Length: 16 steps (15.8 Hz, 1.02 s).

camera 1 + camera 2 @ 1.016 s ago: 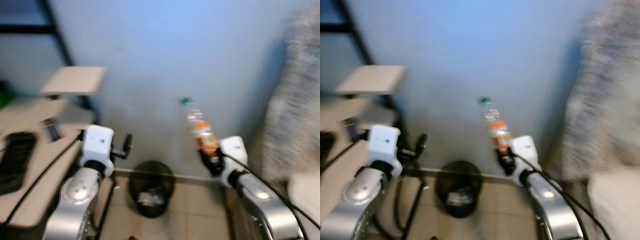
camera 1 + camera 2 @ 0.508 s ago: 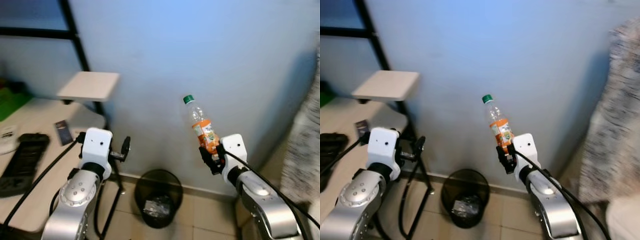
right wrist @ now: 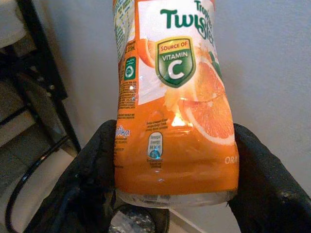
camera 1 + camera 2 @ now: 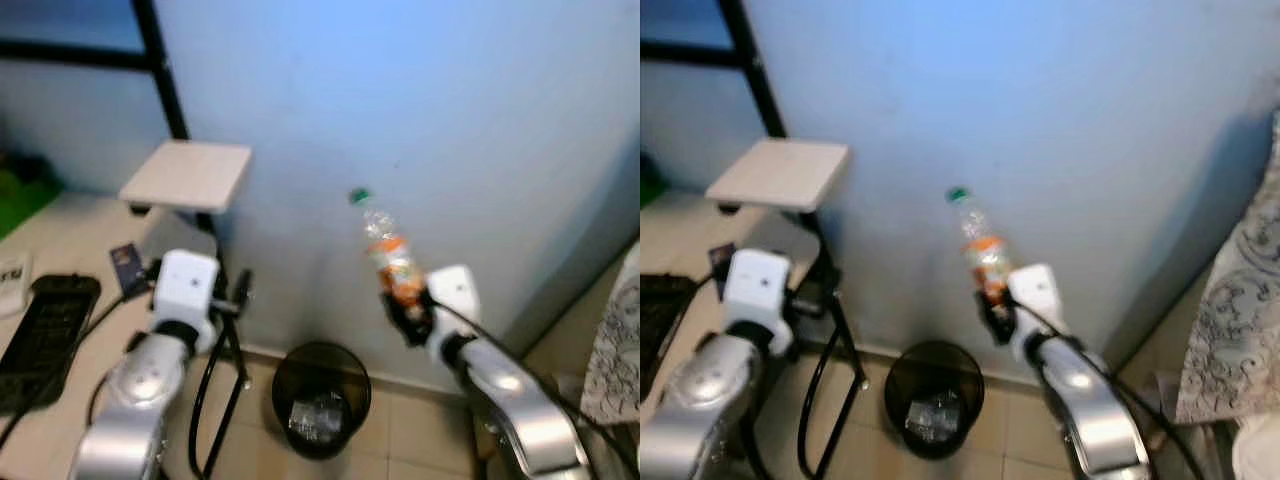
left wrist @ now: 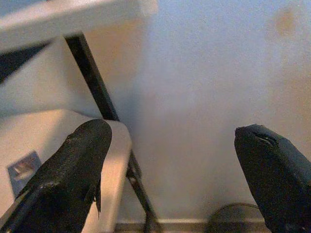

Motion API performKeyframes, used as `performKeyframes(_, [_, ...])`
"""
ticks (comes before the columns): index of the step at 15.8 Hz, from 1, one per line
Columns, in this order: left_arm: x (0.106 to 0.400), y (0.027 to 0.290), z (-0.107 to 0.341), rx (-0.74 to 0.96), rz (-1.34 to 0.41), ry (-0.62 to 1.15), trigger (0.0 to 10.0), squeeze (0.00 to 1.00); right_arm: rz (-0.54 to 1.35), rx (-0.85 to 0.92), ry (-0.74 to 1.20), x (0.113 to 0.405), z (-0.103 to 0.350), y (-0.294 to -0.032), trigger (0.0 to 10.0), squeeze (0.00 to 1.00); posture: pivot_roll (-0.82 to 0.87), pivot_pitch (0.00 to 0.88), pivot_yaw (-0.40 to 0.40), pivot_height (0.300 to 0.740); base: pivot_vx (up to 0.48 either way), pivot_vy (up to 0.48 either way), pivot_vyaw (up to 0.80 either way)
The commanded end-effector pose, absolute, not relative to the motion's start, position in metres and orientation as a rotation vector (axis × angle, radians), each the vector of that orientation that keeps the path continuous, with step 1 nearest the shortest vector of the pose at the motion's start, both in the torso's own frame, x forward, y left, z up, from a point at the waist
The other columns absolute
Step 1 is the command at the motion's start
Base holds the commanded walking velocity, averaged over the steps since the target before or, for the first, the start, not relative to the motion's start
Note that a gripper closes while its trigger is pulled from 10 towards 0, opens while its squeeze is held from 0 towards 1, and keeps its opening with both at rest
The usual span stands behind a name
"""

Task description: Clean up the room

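Blue wall (image 4: 450, 110) ahead of you, tiled floor (image 4: 420, 440) below. Right arm is raised and bent, right gripper (image 3: 172, 189) clamped on the base of the bottle (image 4: 388, 258); the fingers (image 3: 97, 170) press both sides of its orange label. Bottle stands tilted, green cap up, in the air above the bin (image 4: 321, 397), a little to the bin's right. Bin sits on the floor against the wall. Left arm is raised too, left gripper (image 5: 170, 160) spread wide and holding nothing, by the desk (image 4: 70, 330) edge. Handheld game console lies on the desk.
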<state>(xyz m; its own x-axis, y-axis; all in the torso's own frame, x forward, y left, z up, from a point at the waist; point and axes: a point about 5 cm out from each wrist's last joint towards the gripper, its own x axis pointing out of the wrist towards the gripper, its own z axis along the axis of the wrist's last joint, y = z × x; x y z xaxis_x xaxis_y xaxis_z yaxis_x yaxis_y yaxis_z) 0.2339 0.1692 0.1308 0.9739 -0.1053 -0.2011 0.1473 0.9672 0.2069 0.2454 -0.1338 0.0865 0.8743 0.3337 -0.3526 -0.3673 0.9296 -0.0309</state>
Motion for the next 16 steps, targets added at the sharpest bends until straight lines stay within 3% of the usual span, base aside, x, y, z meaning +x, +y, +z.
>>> performKeyframes(1, [0.235, 0.164, 0.131, 0.217, -0.149, 0.186, 10.0, 0.00, 0.340, -0.118, 0.349, 0.246, 0.087, -0.145, 10.0, 0.00, 0.03, 0.000, 0.033, 0.740, 0.255, 0.000, 0.00])
performKeyframes(7, [0.234, 0.163, 0.131, 0.220, -0.163, 0.190, 10.0, 0.00, 0.387, -0.165, 0.352, 0.246, 0.087, -0.148, 10.0, 0.00, 0.03, 0.000, 0.039, 0.740, 0.261, 0.000, 0.00])
performKeyframes(9, [0.232, 0.164, 0.128, 0.222, -0.164, 0.200, 10.0, 0.00, 0.425, -0.203, 0.368, 0.244, 0.085, -0.147, 10.0, 0.00, 0.03, 0.000, 0.038, 0.740, 0.261, 0.000, 0.80])
performKeyframes(12, [0.232, 0.163, 0.126, 0.224, -0.177, 0.210, 10.0, 0.00, 0.385, -0.176, 0.401, 0.245, 0.082, -0.153, 10.0, 0.00, 0.03, 0.000, 0.036, 0.740, 0.261, 0.000, 0.00])
performKeyframes(16, [0.230, 0.158, 0.119, 0.265, -0.273, 0.239, 10.0, 0.00, 0.432, -0.319, 0.491, 0.244, 0.070, -0.166, 10.0, 0.00, 0.02, 0.001, 0.033, 0.740, 0.128, 0.000, 0.00])
